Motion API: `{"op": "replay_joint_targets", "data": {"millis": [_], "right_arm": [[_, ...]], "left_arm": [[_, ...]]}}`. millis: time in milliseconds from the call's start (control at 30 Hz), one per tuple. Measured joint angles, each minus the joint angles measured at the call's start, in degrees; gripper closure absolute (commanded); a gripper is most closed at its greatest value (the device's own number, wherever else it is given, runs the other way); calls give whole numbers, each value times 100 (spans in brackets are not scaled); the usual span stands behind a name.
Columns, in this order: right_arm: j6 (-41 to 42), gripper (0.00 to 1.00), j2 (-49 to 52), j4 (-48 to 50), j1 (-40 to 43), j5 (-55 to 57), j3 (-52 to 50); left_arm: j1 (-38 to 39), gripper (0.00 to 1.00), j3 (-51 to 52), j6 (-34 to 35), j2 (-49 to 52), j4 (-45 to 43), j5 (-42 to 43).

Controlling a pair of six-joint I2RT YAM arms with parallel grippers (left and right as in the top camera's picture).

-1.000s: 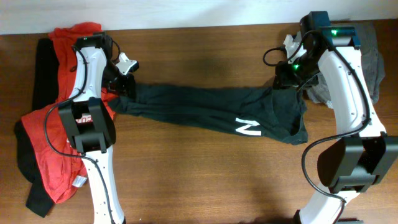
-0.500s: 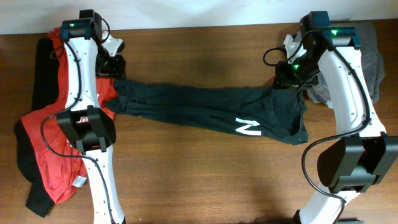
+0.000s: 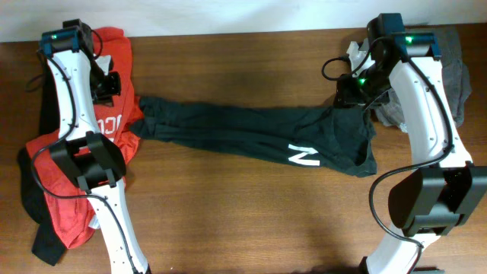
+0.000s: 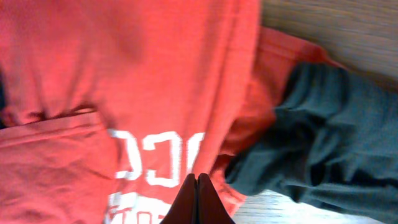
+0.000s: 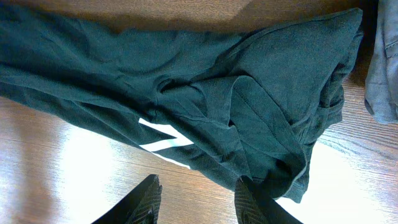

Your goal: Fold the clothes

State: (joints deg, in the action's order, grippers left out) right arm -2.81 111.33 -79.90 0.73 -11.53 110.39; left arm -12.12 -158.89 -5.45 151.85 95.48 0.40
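Overhead: seeing the black tee (image 3: pixel 251 133) lying stretched across the table (image 3: pixel 243 221), centre out to 3 o'clock. Spotting the red tee (image 3: pixel 122 57) bunching up at 9 o'clock.

Left wrist: watching the left gripper (image 4: pixel 196 183) hovering pinched together, clamping nothing, over the red tee, with the black tee sitting at 4 o'clock.

Right wrist: catching the right gripper (image 5: pixel 198 190) keeping fingers apart, gripping nothing, above the black tee. Glimpsing grey cloth (image 5: pixel 382 68) at 3 o'clock.

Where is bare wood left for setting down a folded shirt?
Front: wide strip of table between dark shirt and near edge. Back: narrower strip behind it. Crowded: left end under the red shirt, right corner with the grey garment.
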Motion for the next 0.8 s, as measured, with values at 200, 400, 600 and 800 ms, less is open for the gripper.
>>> {"op": "replay_joint_targets", "data": {"millis": [200,400,600,800], "right_arm": [[2,57,0,0,0,0,0],[0,56,0,0,0,0,0],[0,56,0,0,0,-2,0],[2,57,0,-4,0,0,0]], "left_arm": [[48,99,-2,-205,302,105,483],[59,99,0,-319,789,103,728],[81,99,0,-378,898,63,632],[52,92,0,144,898,44,-557]]}}
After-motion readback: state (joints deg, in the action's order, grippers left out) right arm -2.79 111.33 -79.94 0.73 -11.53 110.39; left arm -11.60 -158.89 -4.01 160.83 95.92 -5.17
